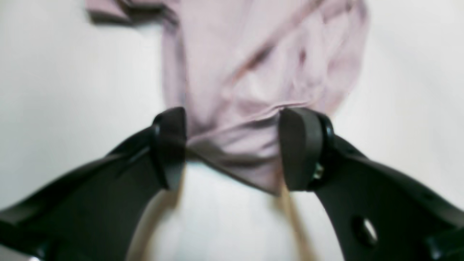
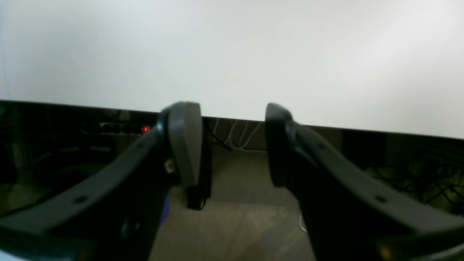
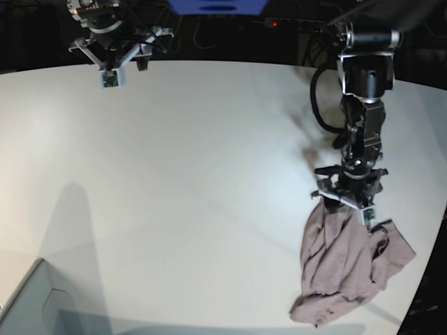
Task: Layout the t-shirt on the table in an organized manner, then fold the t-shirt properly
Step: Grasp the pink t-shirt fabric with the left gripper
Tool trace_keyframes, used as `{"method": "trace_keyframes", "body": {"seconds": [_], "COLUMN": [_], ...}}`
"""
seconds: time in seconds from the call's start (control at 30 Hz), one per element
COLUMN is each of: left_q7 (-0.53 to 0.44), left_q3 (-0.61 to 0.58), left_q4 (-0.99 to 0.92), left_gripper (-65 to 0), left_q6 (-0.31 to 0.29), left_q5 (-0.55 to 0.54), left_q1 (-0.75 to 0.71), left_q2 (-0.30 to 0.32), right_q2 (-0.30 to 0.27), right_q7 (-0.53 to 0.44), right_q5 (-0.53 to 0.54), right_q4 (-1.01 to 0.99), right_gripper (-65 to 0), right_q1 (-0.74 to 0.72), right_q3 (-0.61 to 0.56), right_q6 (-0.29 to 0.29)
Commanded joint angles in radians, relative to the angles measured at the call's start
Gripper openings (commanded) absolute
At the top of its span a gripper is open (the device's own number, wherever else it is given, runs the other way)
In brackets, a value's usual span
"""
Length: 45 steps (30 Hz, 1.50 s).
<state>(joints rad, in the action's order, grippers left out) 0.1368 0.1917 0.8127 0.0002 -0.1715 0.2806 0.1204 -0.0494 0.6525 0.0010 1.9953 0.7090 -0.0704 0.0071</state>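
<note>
Mauve cloth lay bunched under the left gripper (image 1: 232, 148), its pads still closing on an edge of the t-shirt (image 3: 349, 269), the rest crumpled near the white bench's (image 3: 195, 174) edge. The right gripper (image 2: 232, 145) waited well apart, parted and empty (a second corner hold would likely spread the cloth flatter).

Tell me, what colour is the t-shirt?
The t-shirt is a plain dusty pinkish mauve, with no pattern. The base view shows it best.
</note>
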Motion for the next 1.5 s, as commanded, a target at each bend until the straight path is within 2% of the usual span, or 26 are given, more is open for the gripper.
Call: {"method": "trace_keyframes", "body": {"seconds": [0.0, 0.07, 0.13, 0.2, 0.3, 0.37, 0.6, 0.83, 0.93, 1.0, 1.07, 1.17, 1.23, 1.33, 1.47], "left_q7": [-0.022, -0.022, -0.022, -0.022, -0.022, -0.022, -0.027, -0.029, -0.022, -0.022, -0.022, -0.013, 0.037, 0.07, 0.073], "left_q3": [-0.018, -0.047, -0.056, -0.053, -0.053, -0.051, -0.033, 0.17, 0.263, 0.282, 0.288, 0.288, 0.289, 0.289, 0.283], "left_q4": [0.0, -0.011, -0.009, -0.008, 0.049, 0.138, 0.503, 0.6, 0.598, 0.603, 0.613, 0.638, 0.673, 0.738, 0.83], "left_gripper": [-26.9, -33.5, -47.5, -65.0, -62.8, -65.0, -64.8, -64.6, -64.5, -63.6, -57.5, -40.7, -34.2, -34.7, -35.9], "left_q6": [-0.006, -0.006, -0.006, -0.006, -0.006, -0.006, -0.006, -0.006, -0.006, -0.006, -0.006, -0.006, -0.004, -0.004, -0.004], "left_q5": [-0.006, -0.006, -0.006, -0.006, -0.007, -0.007, -0.007, -0.023, -0.098, -0.15, -0.201, -0.245, -0.253, -0.257, -0.254], "left_q1": [0.03, 0.029, 0.024, 0.001, -0.063, -0.133, -0.444, -0.605, -0.625, -0.639, -0.648, -0.648, -0.648, -0.647, -0.602], "left_q2": [0.005, 0.005, 0.005, 0.003, 0.005, 0.011, 0.111, 0.101, 0.1, 0.109, 0.111, 0.109, 0.101, 0.098, 0.045], "right_q2": [0.0, 0.0, 0.0, 0.0, -0.002, -0.002, 0.0, -0.002, -0.002, -0.002, -0.004, -0.034, -0.054, -0.068, -0.071], "right_q7": [-0.015, -0.015, -0.015, -0.015, -0.018, -0.017, -0.018, -0.015, -0.015, -0.015, -0.015, -0.013, -0.013, -0.013, -0.013], "right_q5": [0.001, 0.001, 0.001, 0.001, 0.001, 0.001, 0.001, 0.001, 0.001, 0.001, 0.001, 0.001, 0.001, 0.001, 0.001], "right_q4": [0.014, 0.014, 0.014, 0.014, 0.014, 0.014, 0.014, 0.014, 0.014, 0.014, 0.014, 0.014, 0.014, 0.014, 0.014], "right_gripper": [-35.7, -35.7, -35.7, -35.7, -35.7, -35.7, -35.9, -35.9, -35.9, -35.9, -35.9, -35.9, -35.9, -35.9, -35.9], "right_q1": [0.004, 0.002, 0.001, -0.001, -0.002, -0.015, -0.076, -0.162, -0.173, -0.173, -0.177, -0.18, -0.182, -0.18, -0.177], "right_q3": [0.001, 0.001, -0.001, -0.001, -0.004, -0.007, -0.007, -0.085, -0.13, -0.161, -0.182, -0.208, -0.222, -0.22, -0.213], "right_q6": [0.006, 0.006, 0.006, 0.006, 0.006, 0.006, 0.006, 0.006, 0.006, 0.006, 0.006, 0.006, 0.006, 0.006, 0.006]}}
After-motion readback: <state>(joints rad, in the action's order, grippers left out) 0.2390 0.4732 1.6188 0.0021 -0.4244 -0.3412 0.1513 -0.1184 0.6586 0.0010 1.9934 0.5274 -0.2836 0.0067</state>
